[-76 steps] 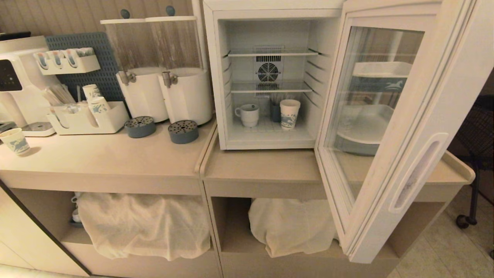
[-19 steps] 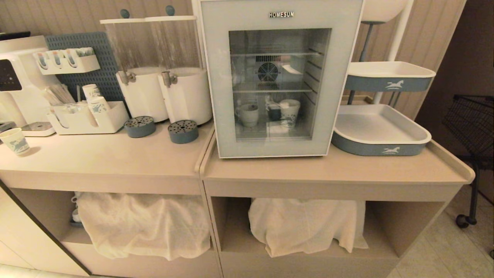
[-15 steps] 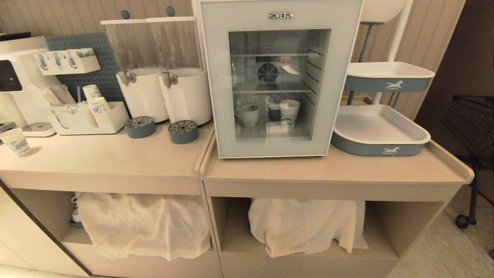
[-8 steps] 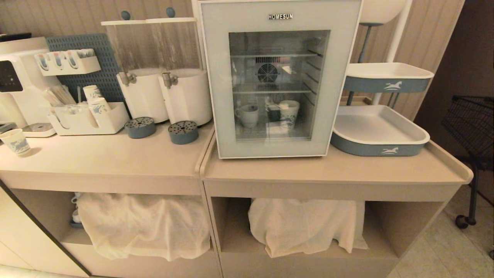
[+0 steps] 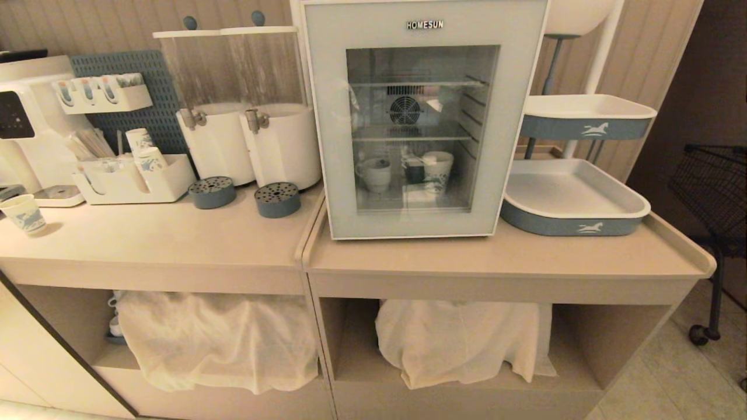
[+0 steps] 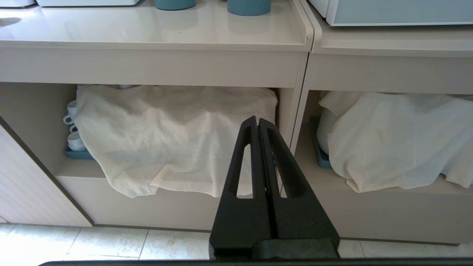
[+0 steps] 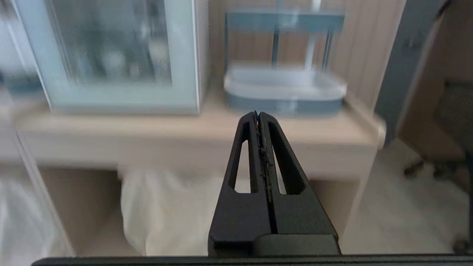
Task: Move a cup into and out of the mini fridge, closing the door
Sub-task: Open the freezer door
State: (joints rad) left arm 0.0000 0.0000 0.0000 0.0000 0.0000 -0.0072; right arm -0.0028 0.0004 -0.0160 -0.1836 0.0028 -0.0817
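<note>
The cup (image 5: 374,174) sits inside the fridge (image 5: 425,119), on its floor, left of a patterned paper cup (image 5: 437,171), seen through the glass of the door (image 5: 327,128), which is flush against the cabinet. In the head view this is upper centre; neither tool shows there.

The left tool (image 6: 257,120) has its fingers pressed together, holding nothing. It hangs low in front of the worktop (image 6: 147,33), facing a cloth (image 6: 173,140) draped over the shelf beneath, well below and left of the fridge.

The right tool (image 7: 257,114) is likewise pinched together and empty. It hangs in front of the worktop edge, with the fridge at upper left of its frame and a grey-blue tray (image 7: 284,90) just beyond its tip. The cup is well apart from both tools, behind glass.

"HOMESUN" (image 5: 425,24) reads across the door's top. The trays (image 5: 575,201) carry a small white horse emblem.
</note>
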